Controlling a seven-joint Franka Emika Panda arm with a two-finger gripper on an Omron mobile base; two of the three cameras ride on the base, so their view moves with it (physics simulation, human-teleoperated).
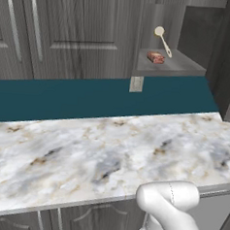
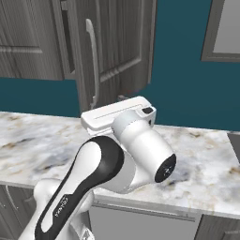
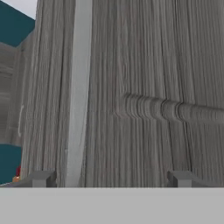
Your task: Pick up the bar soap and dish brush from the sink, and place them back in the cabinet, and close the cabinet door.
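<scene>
Gripper (image 3: 111,178) wide open, empty, facing the cabinet door (image 3: 131,87) beside its handle (image 3: 78,87); seemingly close. Push squarely, steadily shut.

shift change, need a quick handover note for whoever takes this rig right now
Gripper: open, empty, facing the cabinet door close up, beside its silver handle.
Bar soap and dish brush: both on the cabinet shelf, brush leaning above the soap.
Done: both items put away.
Left: door stands open; push it shut.
</scene>
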